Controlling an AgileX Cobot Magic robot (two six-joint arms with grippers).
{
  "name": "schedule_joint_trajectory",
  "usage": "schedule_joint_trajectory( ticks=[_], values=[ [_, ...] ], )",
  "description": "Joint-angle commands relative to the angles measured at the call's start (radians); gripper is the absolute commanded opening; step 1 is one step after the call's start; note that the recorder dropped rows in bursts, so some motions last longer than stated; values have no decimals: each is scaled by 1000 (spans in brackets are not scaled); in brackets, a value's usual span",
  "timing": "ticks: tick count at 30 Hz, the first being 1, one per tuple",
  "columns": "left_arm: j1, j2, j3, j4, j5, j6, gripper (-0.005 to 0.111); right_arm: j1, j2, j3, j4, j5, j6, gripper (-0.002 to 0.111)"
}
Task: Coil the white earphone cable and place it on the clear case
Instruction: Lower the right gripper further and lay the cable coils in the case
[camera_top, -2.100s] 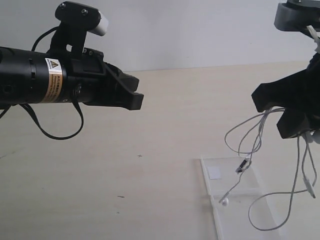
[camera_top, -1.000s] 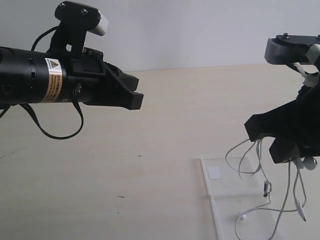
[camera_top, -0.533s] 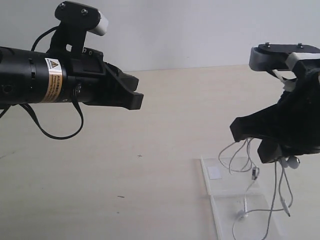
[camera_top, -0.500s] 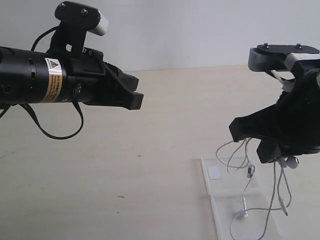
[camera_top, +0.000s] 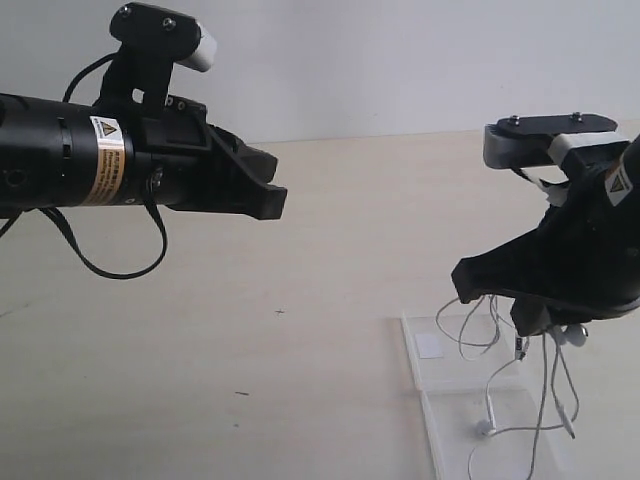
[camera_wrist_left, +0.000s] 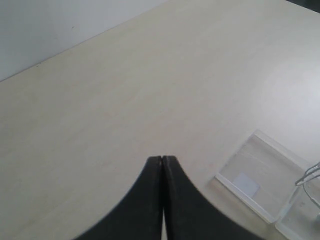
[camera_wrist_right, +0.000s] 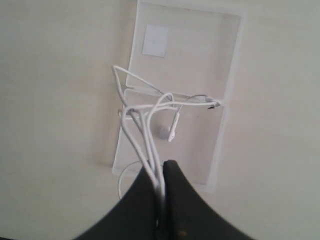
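Several limp loops of white earphone cable (camera_wrist_right: 141, 136) hang from your right hand (camera_wrist_right: 161, 167), shut on the gathered strands, the surest hold.

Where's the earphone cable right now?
The cable hangs on the right of the exterior view, pinched in the shut right gripper, loops dangling over the clear case.

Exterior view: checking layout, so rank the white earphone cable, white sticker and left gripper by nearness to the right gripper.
1. white earphone cable, pinched in the right gripper.
2. white sticker, inside the clear case, just left.
3. left gripper, far left.
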Motion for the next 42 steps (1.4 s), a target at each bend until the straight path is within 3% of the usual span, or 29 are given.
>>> schedule_joint_trajectory(
  ticks=[1, 10, 42],
  values=[
    [2, 0, 5, 0, 3, 1, 0, -2, 0, 21, -11, -100, 1, 0],
    [2, 0, 5, 0, 0, 1, 0, -2, 79, 21, -75, -174, 3, 0],
    [2, 0, 5, 0, -22, 1, 0, -2, 326, 60, -11, -186, -27, 0]
  ],
)
